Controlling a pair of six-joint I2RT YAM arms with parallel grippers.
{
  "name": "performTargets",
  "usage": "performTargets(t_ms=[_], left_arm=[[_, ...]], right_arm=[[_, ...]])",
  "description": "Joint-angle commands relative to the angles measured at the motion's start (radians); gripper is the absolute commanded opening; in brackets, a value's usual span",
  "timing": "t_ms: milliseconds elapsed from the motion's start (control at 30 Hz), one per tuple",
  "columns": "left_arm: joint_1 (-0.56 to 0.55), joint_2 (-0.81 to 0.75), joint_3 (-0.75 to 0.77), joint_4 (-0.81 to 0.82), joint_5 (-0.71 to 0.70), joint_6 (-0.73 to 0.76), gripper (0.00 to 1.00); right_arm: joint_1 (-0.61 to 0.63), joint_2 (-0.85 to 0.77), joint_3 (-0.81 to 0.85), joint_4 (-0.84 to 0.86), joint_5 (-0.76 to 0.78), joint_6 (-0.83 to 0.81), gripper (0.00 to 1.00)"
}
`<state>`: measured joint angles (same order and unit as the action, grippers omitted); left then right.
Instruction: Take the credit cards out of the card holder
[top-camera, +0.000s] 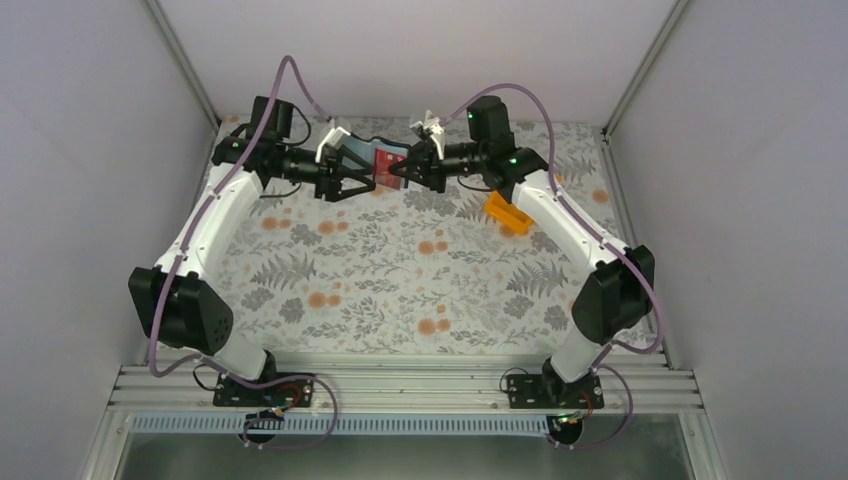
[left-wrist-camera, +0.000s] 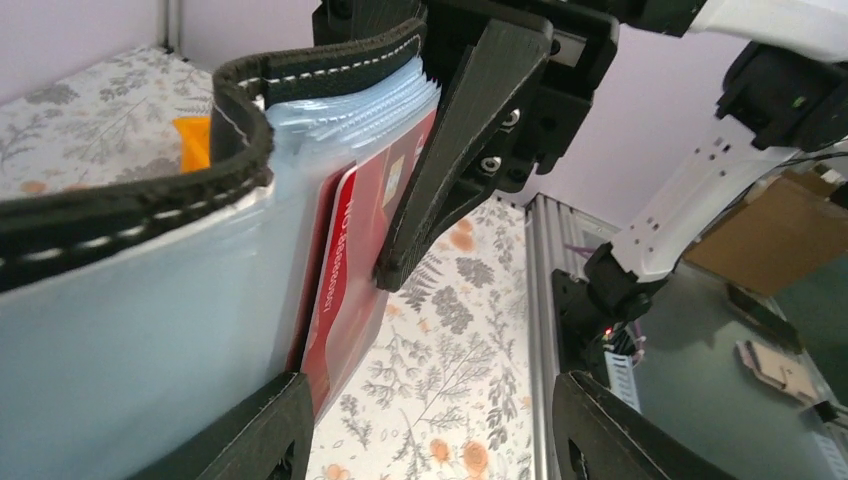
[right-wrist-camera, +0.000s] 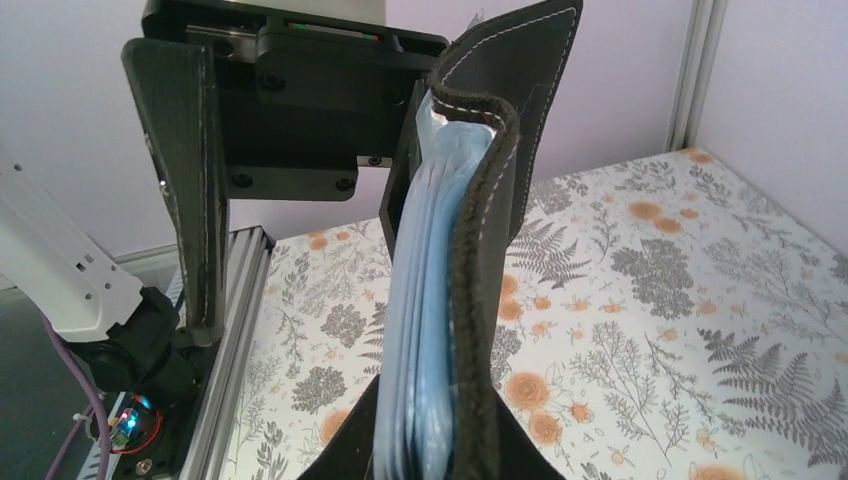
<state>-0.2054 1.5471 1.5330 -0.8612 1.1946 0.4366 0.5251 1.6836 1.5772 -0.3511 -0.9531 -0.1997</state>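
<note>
The card holder (right-wrist-camera: 480, 300) hangs in the air between the two grippers, above the flowered table (right-wrist-camera: 650, 300), open, with its black cover curved and the clear blue pockets (left-wrist-camera: 150, 330) showing. The right gripper (top-camera: 405, 165) is pressed together on it: one finger (left-wrist-camera: 450, 170) lies flat on the face of a red credit card (left-wrist-camera: 350, 270), and the other seems to be behind the cover, so cover, pockets and card are pinched as one pack. The left gripper (left-wrist-camera: 432, 390) is spread wide and holds nothing; in its own camera the card's free edge sits inside the gap, just beside one finger, and the second finger is well apart from it. If more cards are in the pockets I cannot tell. To my judgement the step in hand is the passing of the whole card holder from the right gripper to the left, which has not yet gripped it. The next move calls for the left gripper to close on the card holder, pockets and all, and for the right one to let go. Because the right gripper pinches the same pack, I think it must loosen once the left has hold, otherwise the holder may not come away
</note>
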Motion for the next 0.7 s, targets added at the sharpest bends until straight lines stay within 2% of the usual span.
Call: performTargets(t_ms=[0, 167, 367, 567, 667], left_arm=[[-0.049, 0.038, 0.085, 0.095, 0.205, 0.040, 0.59], [-0.060, 0.021, 0.099, 0.059, 0.173, 0.034, 0.42], [-0.091, 0.011, 0.083, 0.042, 0.152, 0.031, 0.38], [-0.116, 0.005, 0.078, 0.026, 0.129, 0.043, 0.29], [-0.116, 0.005, 0.065, 0.042, 0.105, 0.025, 0.28]], right_arm=[[0.096, -0.028, 0.032, 0.028, -0.264, -0.017, 0.05], [0.091, -0.028, 0.028, 0.092, -0.120, 0.101, 0.07], [0.089, 0.011, 0.032, 0.150, -0.019, 0.201, 0.08], [0.087, 0.006, 0.037, 0.150, 0.029, 0.241, 0.11], [0.087, 0.008, 0.038, 0.147, 0.035, 0.260, 0.11]])
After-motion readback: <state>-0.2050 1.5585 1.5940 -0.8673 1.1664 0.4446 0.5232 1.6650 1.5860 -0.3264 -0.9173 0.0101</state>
